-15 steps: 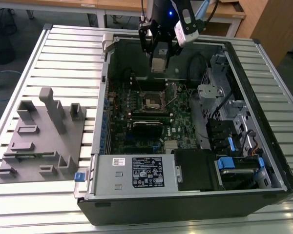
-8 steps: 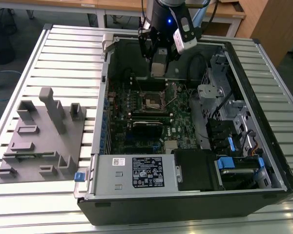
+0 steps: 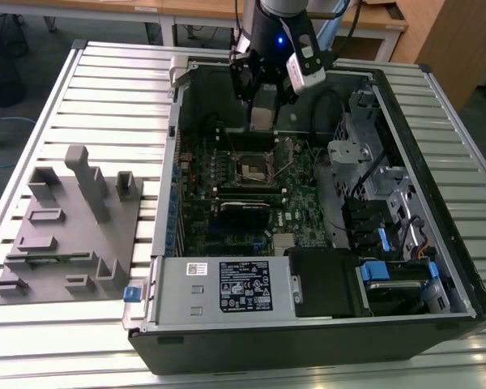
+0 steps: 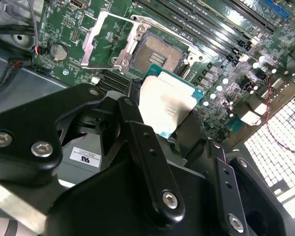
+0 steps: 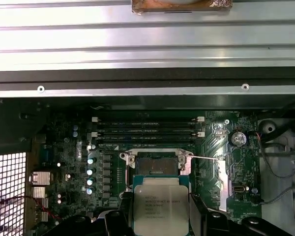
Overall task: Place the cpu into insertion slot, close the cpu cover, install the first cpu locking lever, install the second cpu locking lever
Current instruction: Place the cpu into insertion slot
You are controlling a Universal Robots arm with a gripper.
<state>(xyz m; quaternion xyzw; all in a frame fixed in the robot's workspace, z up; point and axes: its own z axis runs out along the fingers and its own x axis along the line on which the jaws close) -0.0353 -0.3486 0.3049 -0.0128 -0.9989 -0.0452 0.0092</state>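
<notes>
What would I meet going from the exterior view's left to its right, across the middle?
Grey fixture plate → computer case's left wall → open cpu socket → metal drive cage → case's right wall. The gripper, jaws shut on the cpu, is higher in the view than the socket, so it is left out.

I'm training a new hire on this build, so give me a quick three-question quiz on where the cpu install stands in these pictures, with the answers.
1. True or false: the cpu already sits in the socket.
2. The cpu cover is: A) shut over the socket, B) swung open beside the socket, C) missing altogether.
3. Fill in the blank: the gripper is shut on the ____.

Key:
1. False. The gripper holds it clear of the empty socket.
2. B.
3. cpu.
</notes>
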